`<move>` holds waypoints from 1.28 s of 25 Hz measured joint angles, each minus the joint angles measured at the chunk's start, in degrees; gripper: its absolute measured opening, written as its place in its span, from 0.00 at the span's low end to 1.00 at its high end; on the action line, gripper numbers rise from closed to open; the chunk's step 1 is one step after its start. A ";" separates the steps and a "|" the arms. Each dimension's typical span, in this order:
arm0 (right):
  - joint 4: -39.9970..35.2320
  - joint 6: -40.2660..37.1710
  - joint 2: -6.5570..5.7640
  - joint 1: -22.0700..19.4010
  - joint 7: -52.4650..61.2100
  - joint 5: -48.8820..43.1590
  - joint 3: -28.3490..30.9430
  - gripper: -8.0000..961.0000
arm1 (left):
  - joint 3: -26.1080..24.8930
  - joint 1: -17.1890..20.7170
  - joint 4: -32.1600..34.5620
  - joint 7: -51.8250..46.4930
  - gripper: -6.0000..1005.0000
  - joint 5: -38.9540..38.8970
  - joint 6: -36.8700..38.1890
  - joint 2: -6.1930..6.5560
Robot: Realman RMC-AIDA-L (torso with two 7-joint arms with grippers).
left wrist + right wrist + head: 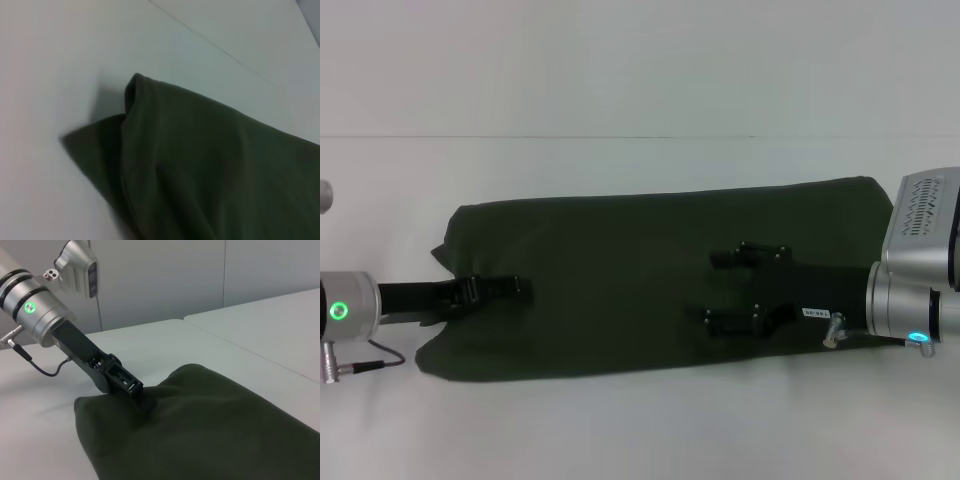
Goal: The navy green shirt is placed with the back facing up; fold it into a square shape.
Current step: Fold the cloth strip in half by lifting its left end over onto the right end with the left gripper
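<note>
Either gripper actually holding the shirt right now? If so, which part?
Cannot be told. The left gripper lies on the navy green shirt at its left end; the right gripper, open, sits over the middle.

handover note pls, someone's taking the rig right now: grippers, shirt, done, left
Left gripper: over the navy green shirt's left end, fingers low at the fabric; grip not readable.
Right gripper: open, fingers spread over the shirt's right-centre.
Shirt: lying as a long band across the white table, sleeves not showing, so apparently folded lengthwise.
Left: fold the ends inward to make a square.
</note>
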 joint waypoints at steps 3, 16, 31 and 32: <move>0.00 0.00 -0.07 -0.13 0.00 -0.01 0.00 0.94 | -0.39 -0.19 -0.04 -0.04 0.80 -0.52 0.44 -0.09; 0.00 -0.29 -0.09 -0.17 0.00 0.16 0.00 0.94 | 2.10 -0.83 0.08 0.06 0.64 -0.63 0.39 0.17; 0.00 -0.62 -0.08 -0.17 0.00 -0.03 0.00 0.94 | 2.38 -0.91 0.37 0.42 0.16 -0.64 0.77 0.58; 0.00 -0.65 -0.09 -0.17 0.01 -0.05 -0.05 0.94 | 2.40 -0.85 0.36 0.43 0.15 -0.65 0.89 0.80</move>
